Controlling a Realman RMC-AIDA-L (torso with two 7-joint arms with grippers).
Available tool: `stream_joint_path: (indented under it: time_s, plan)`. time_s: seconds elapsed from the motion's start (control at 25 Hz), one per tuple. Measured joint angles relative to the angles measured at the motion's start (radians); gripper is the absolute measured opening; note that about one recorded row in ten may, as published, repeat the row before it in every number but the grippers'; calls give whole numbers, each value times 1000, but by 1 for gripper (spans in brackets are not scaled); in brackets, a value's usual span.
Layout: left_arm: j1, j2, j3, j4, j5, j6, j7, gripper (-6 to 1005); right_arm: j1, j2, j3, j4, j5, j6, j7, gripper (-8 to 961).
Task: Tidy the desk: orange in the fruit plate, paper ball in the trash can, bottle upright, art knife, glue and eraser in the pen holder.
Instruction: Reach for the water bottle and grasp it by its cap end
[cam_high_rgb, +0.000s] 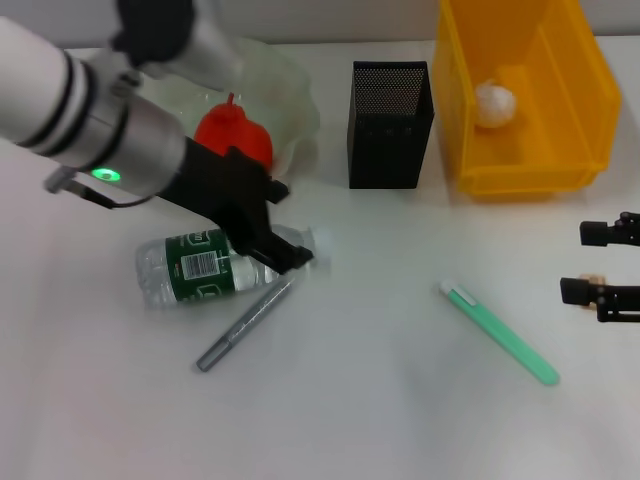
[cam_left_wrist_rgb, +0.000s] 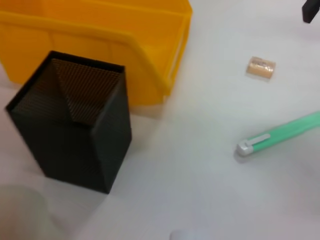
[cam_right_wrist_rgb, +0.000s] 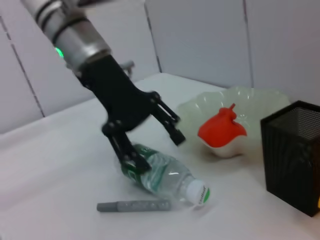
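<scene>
The clear bottle (cam_high_rgb: 200, 266) with a green label lies on its side at the left. My left gripper (cam_high_rgb: 285, 228) is open over its neck end, both fingers raised. A grey glue stick (cam_high_rgb: 245, 325) lies just in front of the bottle. The green art knife (cam_high_rgb: 500, 333) lies at the right. The tan eraser (cam_left_wrist_rgb: 261, 67) sits by my right gripper (cam_high_rgb: 590, 262), which is open at the right edge. The orange (cam_high_rgb: 235, 135) rests in the fruit plate (cam_high_rgb: 300, 100). The paper ball (cam_high_rgb: 495, 104) lies in the yellow trash can (cam_high_rgb: 580, 90). The black mesh pen holder (cam_high_rgb: 390, 125) stands upright.
The pen holder and the yellow trash can stand side by side along the back, with the fruit plate to their left. White table surface stretches between the glue stick and the art knife.
</scene>
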Motion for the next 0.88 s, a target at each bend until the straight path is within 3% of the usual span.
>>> stream_joint_path:
  time_s: [0.08, 0.36, 0.48, 0.56, 0.88]
  plan:
    - [7, -1, 85, 7, 3, -72, -21, 861, 2, 0, 6, 8, -5, -19, -6, 796]
    - [21, -4, 204, 8, 41, -199, -56, 860, -9, -6, 22, 4, -8, -44, -17, 797]
    - [19, -6, 340, 6, 127, -292, -109, 860, -8, -8, 36, 13, -9, -41, -17, 797]
    - [20, -6, 385, 10, 146, -317, -117, 861, -8, -8, 36, 15, -10, -38, -17, 797]
    - [-3, -7, 456, -4, 188, -343, -140, 860, 10, -11, 48, 52, -15, -32, -18, 797]
